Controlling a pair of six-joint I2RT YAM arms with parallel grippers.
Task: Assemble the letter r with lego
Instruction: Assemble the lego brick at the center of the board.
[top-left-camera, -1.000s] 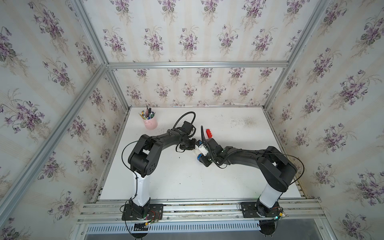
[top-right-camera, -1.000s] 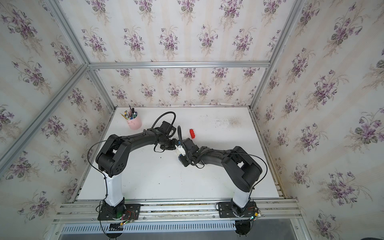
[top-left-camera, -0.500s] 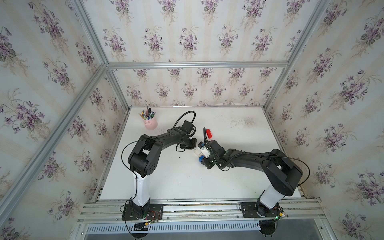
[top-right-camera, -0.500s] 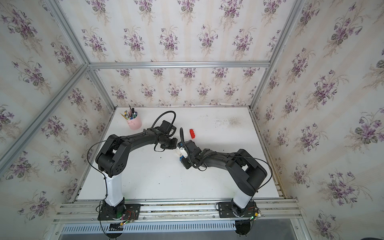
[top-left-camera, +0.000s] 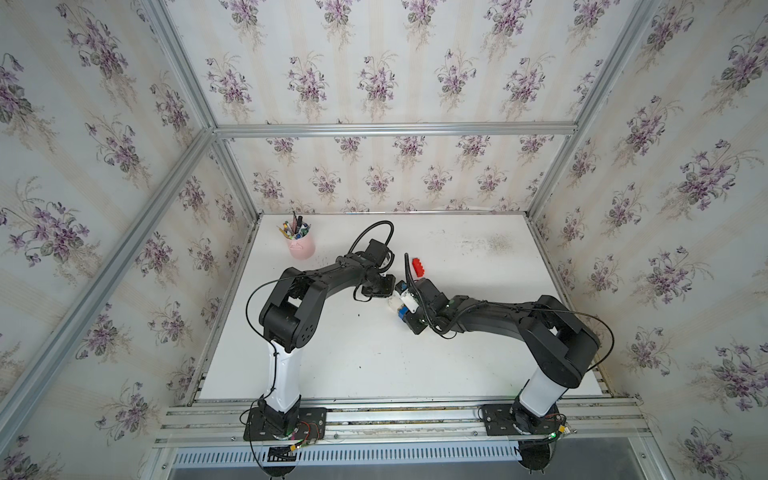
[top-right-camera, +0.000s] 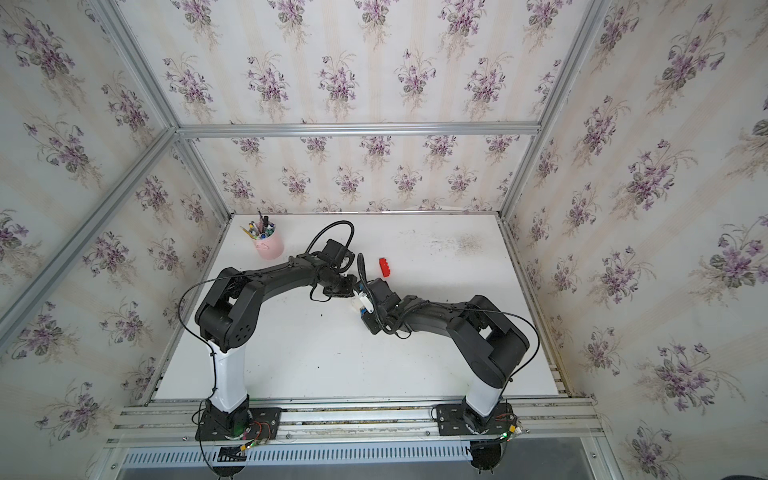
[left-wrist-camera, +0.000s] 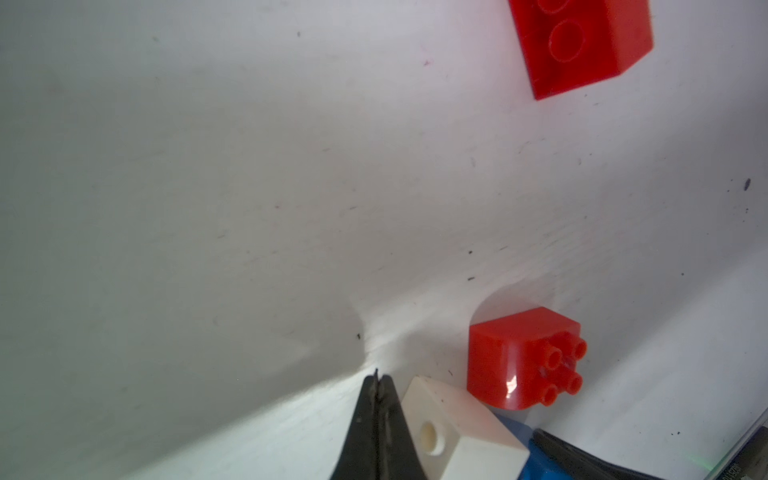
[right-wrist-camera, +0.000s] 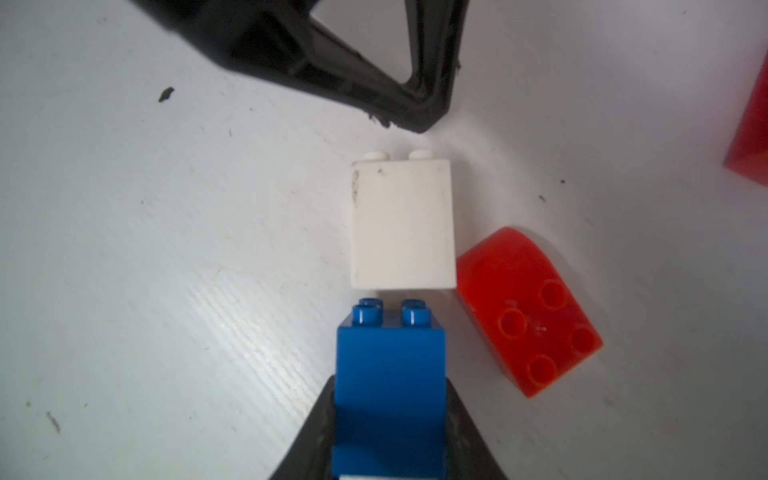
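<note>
Bricks: two red (right-wrist-camera: 528, 316) (left-wrist-camera: 582, 41), one white (right-wrist-camera: 401, 224), one blue (right-wrist-camera: 390, 374) — pinched by right fingers (right-wrist-camera: 307, 436); left fingers (left-wrist-camera: 370, 424) pressed together.

This looks like a robotics laboratory cell. An aluminium frame (top-left-camera: 390, 129) holds walls of flowered wallpaper (top-left-camera: 374, 75) around a white table (top-left-camera: 374, 365); the left arm (top-left-camera: 291, 309) and the right arm (top-left-camera: 557, 345) are bolted on a metal rail (top-left-camera: 395, 417) at its edge.

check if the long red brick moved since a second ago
No. The long red brick lies where it did, at the same offset from the pink pen cup in both top views.
</note>
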